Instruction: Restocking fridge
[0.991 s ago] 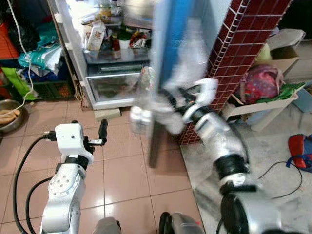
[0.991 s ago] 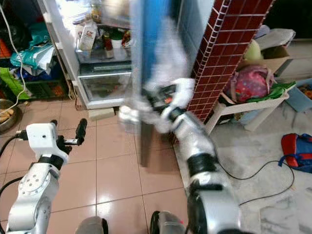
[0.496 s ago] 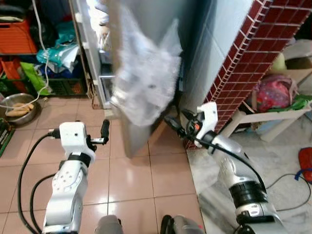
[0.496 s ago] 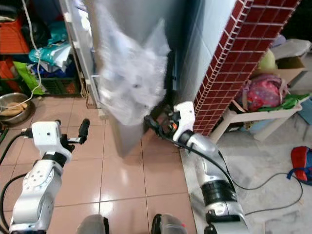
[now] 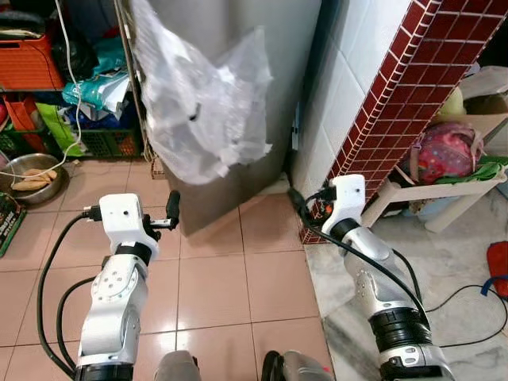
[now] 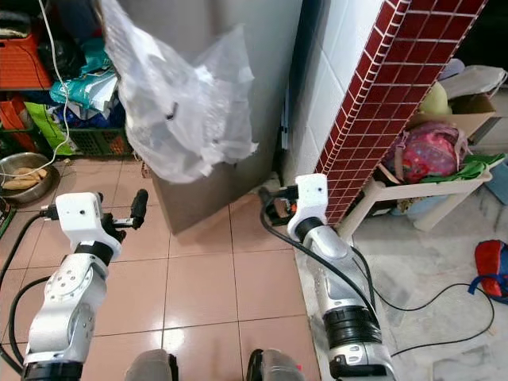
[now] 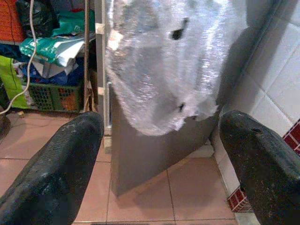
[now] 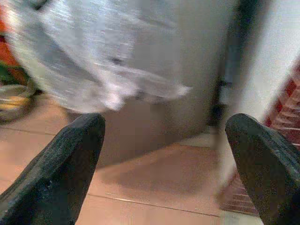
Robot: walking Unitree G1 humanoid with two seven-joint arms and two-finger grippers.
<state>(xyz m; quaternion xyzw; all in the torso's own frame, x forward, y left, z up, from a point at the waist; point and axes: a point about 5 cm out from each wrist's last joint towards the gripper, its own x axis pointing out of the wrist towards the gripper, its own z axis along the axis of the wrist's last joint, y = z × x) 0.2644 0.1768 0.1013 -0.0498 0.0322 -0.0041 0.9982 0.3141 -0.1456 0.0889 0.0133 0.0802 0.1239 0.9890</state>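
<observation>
The grey fridge door stands partly open beside the white tiled wall. A clear bubble-wrap bag hangs on the door's front. My left gripper is held low in front of the door's left edge, open and empty; the left wrist view looks between its fingers at the bag. My right gripper is at the door's lower right corner, a little off it, open and empty, facing the door.
A red tiled pillar rises close on the right. Left of the fridge are a green crate, an orange crate and a metal bowl. At the right stand a cardboard box with bags, and cables cross the floor.
The fridge door has swung nearly shut, hiding the shelves seen a second ago. My right gripper has drawn back and down from the door. The camera has shifted too.
</observation>
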